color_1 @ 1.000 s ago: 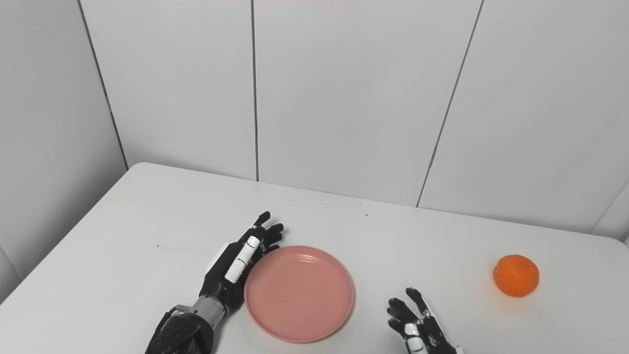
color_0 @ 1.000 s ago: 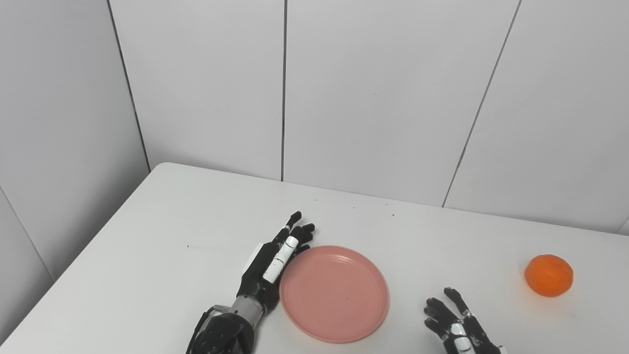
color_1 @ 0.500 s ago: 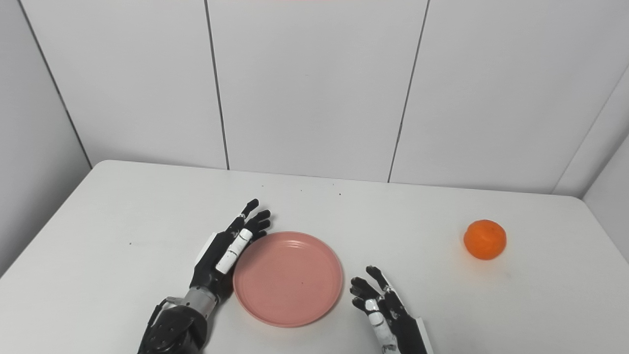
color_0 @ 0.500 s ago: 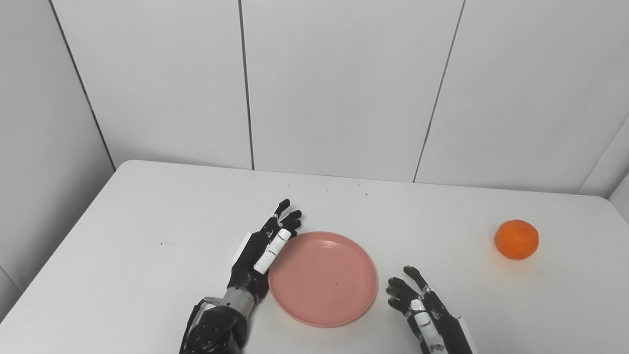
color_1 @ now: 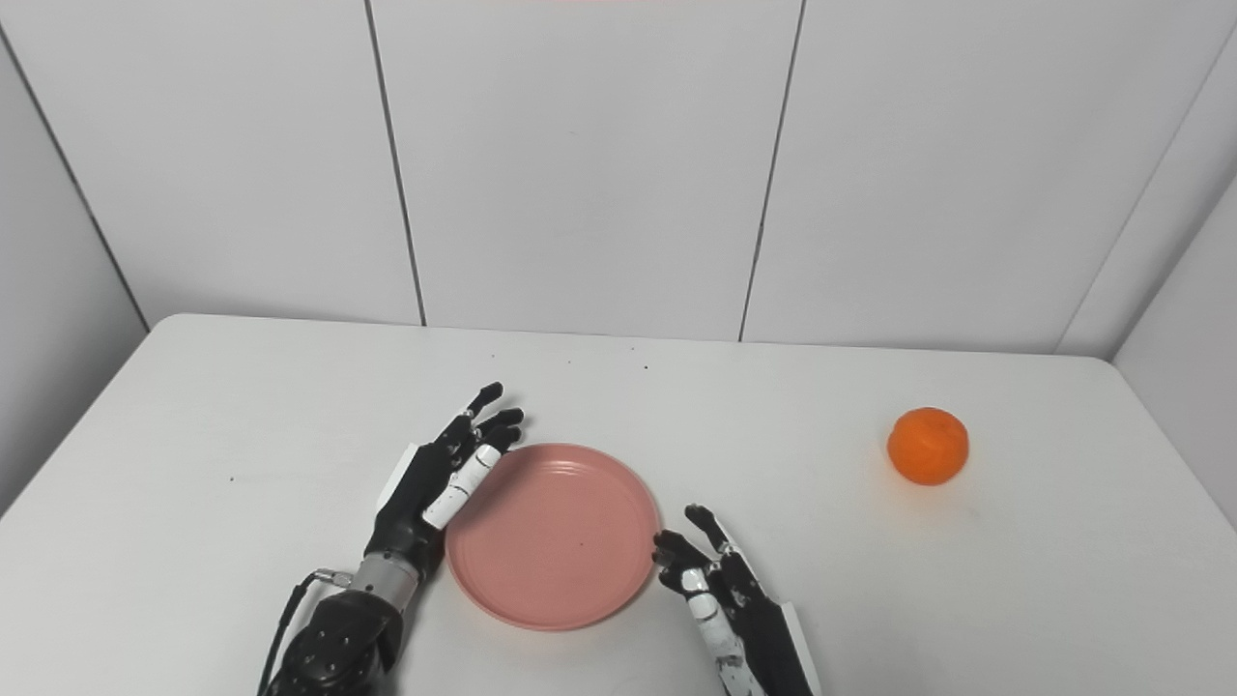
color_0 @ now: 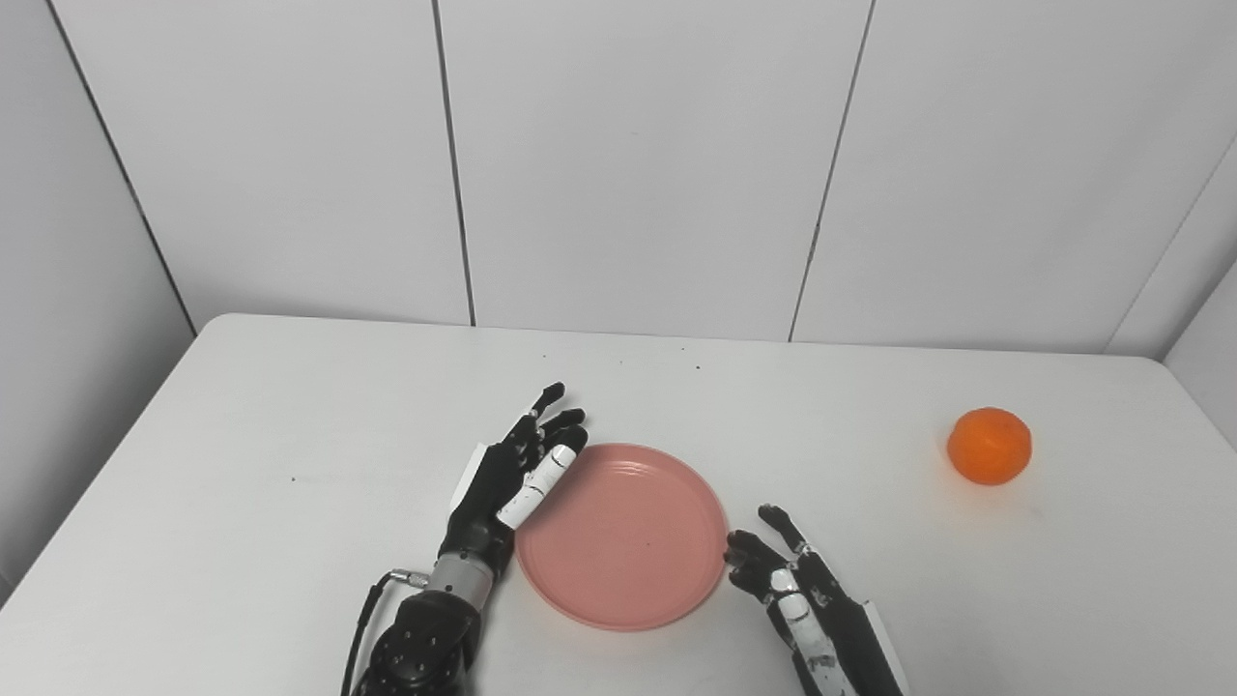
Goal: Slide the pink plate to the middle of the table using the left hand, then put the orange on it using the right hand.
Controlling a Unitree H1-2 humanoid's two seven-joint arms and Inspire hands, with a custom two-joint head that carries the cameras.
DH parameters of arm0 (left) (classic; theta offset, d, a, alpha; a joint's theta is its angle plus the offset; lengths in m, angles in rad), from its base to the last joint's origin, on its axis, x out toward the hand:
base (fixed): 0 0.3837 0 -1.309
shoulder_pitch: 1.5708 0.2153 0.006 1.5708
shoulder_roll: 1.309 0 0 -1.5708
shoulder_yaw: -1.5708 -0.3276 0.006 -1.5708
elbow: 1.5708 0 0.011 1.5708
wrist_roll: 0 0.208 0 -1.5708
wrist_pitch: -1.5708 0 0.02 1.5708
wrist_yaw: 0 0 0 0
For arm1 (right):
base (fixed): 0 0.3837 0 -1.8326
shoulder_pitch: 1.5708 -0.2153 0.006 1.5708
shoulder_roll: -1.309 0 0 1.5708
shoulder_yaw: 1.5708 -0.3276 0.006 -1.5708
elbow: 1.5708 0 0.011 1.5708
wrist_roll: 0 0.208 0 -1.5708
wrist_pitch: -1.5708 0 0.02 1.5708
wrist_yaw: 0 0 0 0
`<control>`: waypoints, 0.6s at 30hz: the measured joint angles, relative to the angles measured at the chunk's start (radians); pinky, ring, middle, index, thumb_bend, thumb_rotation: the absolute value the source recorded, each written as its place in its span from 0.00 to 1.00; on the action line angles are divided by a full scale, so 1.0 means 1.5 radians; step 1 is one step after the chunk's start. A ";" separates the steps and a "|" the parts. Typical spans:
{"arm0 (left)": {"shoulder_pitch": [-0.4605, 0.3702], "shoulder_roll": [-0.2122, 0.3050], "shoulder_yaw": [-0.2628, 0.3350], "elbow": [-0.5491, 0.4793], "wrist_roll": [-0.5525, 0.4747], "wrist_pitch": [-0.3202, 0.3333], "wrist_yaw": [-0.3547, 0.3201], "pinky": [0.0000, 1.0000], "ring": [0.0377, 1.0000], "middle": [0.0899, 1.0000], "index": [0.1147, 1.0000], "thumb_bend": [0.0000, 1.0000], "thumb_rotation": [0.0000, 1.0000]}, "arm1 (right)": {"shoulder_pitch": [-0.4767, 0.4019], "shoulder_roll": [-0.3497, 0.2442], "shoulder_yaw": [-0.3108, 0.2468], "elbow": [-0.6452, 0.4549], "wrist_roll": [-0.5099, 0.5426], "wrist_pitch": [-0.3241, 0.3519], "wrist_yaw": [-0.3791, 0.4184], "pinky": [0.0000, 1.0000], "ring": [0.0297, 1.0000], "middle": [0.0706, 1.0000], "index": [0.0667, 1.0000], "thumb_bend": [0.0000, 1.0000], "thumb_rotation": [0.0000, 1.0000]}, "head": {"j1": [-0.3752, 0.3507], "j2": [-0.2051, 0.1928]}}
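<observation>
The pink plate (color_0: 621,536) lies flat on the white table (color_0: 242,464), near the table's front edge and roughly midway between its left and right edges. It carries nothing.

The left hand (color_0: 507,483) rests with its fingers extended and apart, flat against the plate's left rim. It holds nothing; contact is along the side of the hand only. This posture fits a sideways push of the plate.

The right hand (color_0: 788,585) lies just beside the plate's right rim, near the front edge of the table. Its fingers are spread and slightly curled, and it holds nothing. Whether its fingertips (color_1: 667,553) touch the rim cannot be determined from either view.

The orange (color_0: 989,446) sits on the table well apart from the plate, close to the right edge and farther toward the back than the plate. Neither hand is near it.

Task status, judged from the layout:
1. Plate slide: appears complete or nearly so, since the plate is about central left to right, though it is nearer the front edge than the back.
2. Orange transfer: not yet started. The right hand must reach toward the right edge, close on the orange, carry it over and release it on the plate.
</observation>
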 measured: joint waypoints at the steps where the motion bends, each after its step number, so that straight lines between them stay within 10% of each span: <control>1: -0.001 0.000 -0.001 0.001 0.000 0.000 0.001 0.78 0.83 0.83 0.88 0.78 0.73 | 0.000 0.000 0.000 0.000 0.000 0.000 -0.001 0.82 0.79 0.76 0.88 0.75 0.68 | 0.000 0.000; 18: -0.014 0.005 0.013 0.018 -0.031 -0.004 -0.019 0.86 0.86 0.84 0.89 0.72 0.70 | 0.005 0.062 -0.067 -0.048 -0.028 0.007 -0.109 0.79 0.81 0.77 0.77 0.74 0.63 | -0.073 0.002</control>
